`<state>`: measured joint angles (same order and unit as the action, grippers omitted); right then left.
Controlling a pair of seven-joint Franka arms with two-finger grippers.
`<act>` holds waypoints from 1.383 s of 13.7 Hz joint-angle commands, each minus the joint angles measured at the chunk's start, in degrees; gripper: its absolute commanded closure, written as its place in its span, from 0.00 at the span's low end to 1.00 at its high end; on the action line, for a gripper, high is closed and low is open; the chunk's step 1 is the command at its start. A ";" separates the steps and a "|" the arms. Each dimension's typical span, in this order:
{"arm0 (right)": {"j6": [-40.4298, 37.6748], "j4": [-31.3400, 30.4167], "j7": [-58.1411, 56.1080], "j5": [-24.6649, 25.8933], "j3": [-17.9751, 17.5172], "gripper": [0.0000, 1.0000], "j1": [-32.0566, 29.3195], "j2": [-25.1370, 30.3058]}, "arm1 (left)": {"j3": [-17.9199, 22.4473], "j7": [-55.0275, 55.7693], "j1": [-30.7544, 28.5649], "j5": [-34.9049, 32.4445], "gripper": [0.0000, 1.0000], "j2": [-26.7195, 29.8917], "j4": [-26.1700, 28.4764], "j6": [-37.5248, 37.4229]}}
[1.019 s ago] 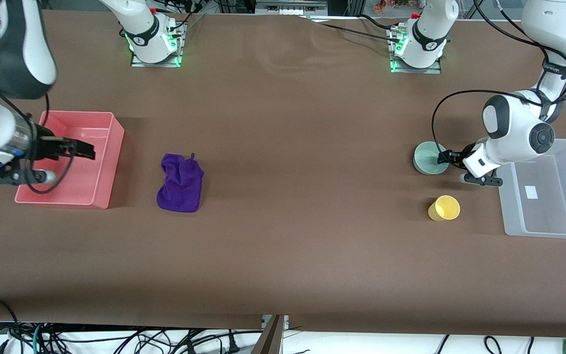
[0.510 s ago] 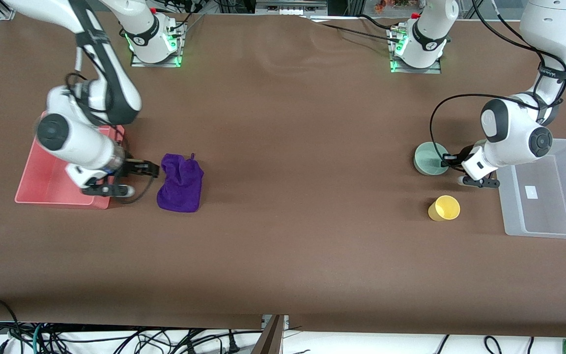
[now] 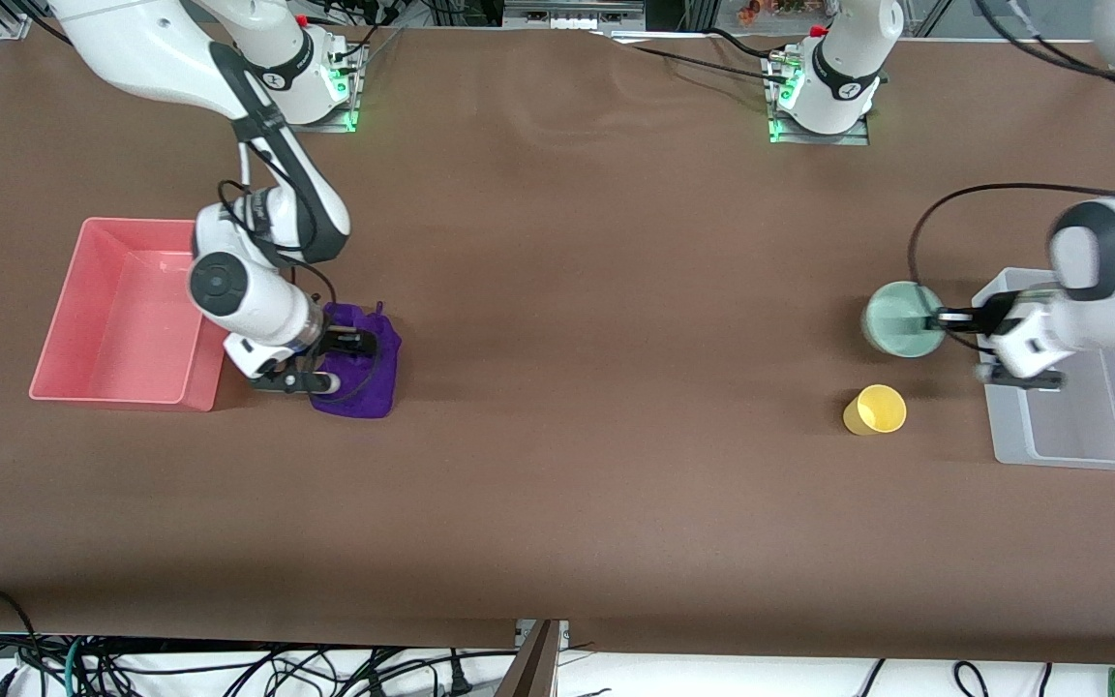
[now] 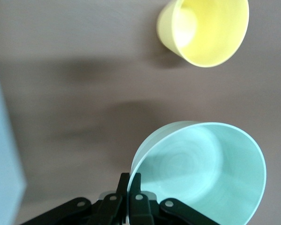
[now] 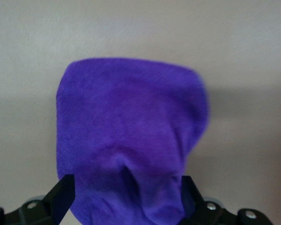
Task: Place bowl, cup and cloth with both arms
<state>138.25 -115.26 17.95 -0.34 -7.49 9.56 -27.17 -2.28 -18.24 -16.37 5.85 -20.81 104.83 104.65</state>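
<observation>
My left gripper [image 3: 947, 318] is shut on the rim of the pale mint-green bowl [image 3: 894, 320] and holds it tilted, a little above the table beside the clear bin. In the left wrist view the fingers [image 4: 123, 183] pinch the bowl's [image 4: 201, 173] wall. The yellow cup [image 3: 875, 409] stands on the table nearer to the front camera than the bowl; it also shows in the left wrist view [image 4: 206, 30]. My right gripper [image 3: 354, 341] is open, low over the purple cloth [image 3: 369, 373]. In the right wrist view its fingers straddle the cloth [image 5: 131, 122].
A pink bin [image 3: 83, 290] stands beside the cloth at the right arm's end of the table. A clear plastic bin [image 3: 1090, 426] stands at the left arm's end; its edge shows in the left wrist view [image 4: 2, 154].
My right arm has swung from over the pink bin to over the cloth. My left gripper has lifted the bowl off the table and carried it toward the clear bin.
</observation>
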 commanded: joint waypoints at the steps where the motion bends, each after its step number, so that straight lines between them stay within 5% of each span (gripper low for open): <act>1: 2.11 -0.66 1.03 0.69 0.11 0.00 0.28 -2.00 | -0.10 -3.79 -3.13 -6.09 1.00 -2.91 -13.74 -10.49; 2: 2.98 -1.27 0.95 0.69 0.11 0.12 0.28 -2.44 | 0.08 -7.56 -4.45 -7.25 1.00 -4.31 -16.91 -11.91; 3: 3.17 -1.63 0.42 0.78 0.11 0.50 0.28 -2.53 | 0.08 -12.04 -6.90 -8.39 1.00 -5.80 -19.47 -12.19; 5: 2.73 -1.63 -0.11 0.78 0.11 1.00 0.28 -2.53 | 0.08 -21.44 -11.82 -9.28 1.00 -10.01 -25.00 -11.93; 7: 2.64 -1.28 -3.86 0.78 0.11 1.00 0.28 -2.62 | 0.08 -27.79 -15.69 -9.10 1.00 -15.72 -31.94 -11.49; 10: 1.16 0.03 -7.23 0.78 0.11 1.00 -0.16 -2.01 | -0.01 -28.69 -17.37 -8.58 1.00 -19.96 -32.15 -1.78; 16: -29.04 18.73 -15.63 1.57 2.20 1.00 -4.55 1.77 | -0.27 -28.69 -18.17 -7.87 1.00 -24.01 -24.41 10.22; 17: -34.05 21.19 -19.41 1.83 3.96 1.00 -4.81 2.99 | -0.27 -28.69 -18.08 -7.96 0.80 -24.10 -24.41 10.14; 18: -38.19 22.44 -24.32 2.10 6.41 1.00 -5.34 4.05 | -0.27 -28.95 -17.82 -8.13 0.18 -24.01 -24.41 9.70; 19: -41.36 22.71 -29.41 2.10 8.70 1.00 -6.13 5.36 | -0.27 -30.09 -17.82 -8.05 0.00 -23.58 -24.50 9.43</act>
<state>102.76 -94.07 -3.47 1.06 -1.76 4.96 -23.48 -2.38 -46.34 -34.20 -2.32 -45.96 79.87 114.57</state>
